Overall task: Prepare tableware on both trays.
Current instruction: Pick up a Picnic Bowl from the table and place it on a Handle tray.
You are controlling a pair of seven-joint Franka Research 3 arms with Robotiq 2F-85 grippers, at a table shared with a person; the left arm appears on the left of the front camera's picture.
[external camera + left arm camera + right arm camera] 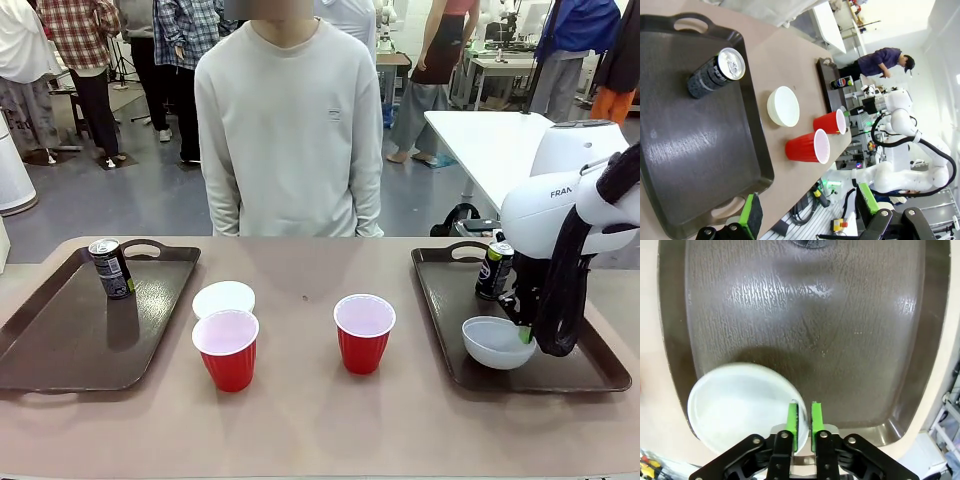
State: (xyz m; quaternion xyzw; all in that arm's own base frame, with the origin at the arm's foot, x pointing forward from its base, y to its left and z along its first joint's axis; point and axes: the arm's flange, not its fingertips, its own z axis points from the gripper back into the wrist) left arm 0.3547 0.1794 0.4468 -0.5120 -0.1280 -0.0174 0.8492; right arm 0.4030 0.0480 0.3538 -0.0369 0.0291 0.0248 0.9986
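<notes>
My right hand has its pads nearly together, pinching the rim of a white bowl that rests on the right tray near a black can. My left hand is spread wide and empty, looking down on the left tray with its own can. A second bowl and two red cups stand on the table between the trays.

Left can on left tray; right can, right bowl on right tray; cups between
</notes>
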